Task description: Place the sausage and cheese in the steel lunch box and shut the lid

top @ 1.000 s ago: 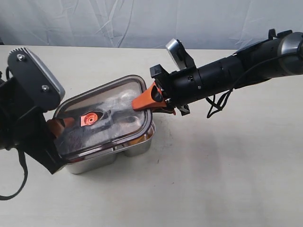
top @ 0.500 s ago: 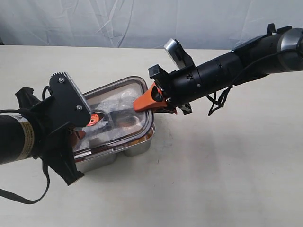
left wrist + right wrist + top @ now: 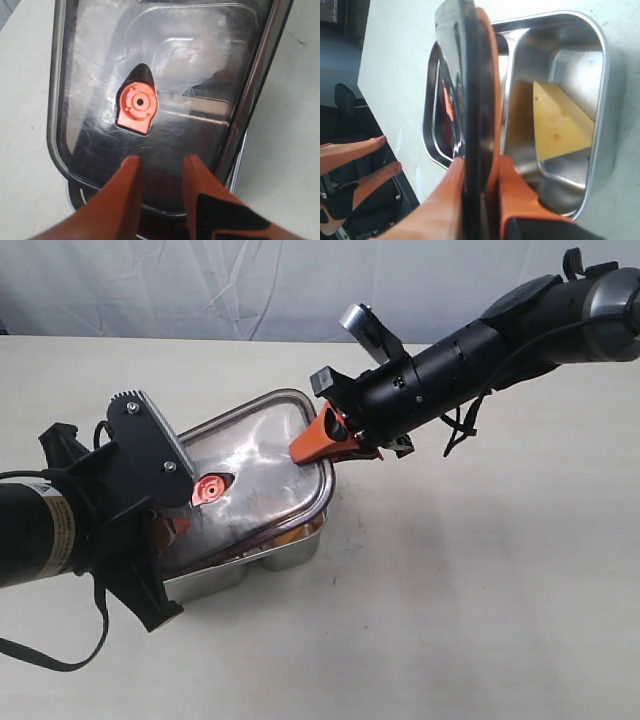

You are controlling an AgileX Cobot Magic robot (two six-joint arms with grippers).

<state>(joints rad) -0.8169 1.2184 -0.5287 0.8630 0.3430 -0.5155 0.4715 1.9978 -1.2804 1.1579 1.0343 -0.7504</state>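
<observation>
Now on the opening step. Holding the lid [image 3: 258, 468] by one short edge with the right gripper [image 3: 322, 440], clamped tight on its rim, tilted over the box [image 3: 290, 556] and not yet lifted off. Hovering the left gripper [image 3: 161, 162] at the opposite edge near the valve [image 3: 137, 104], fingers a little apart, nothing between them. Can see the cheese [image 3: 560, 125] in one compartment; cannot see the sausage. Next, probably: lift the lid up off the box.
</observation>
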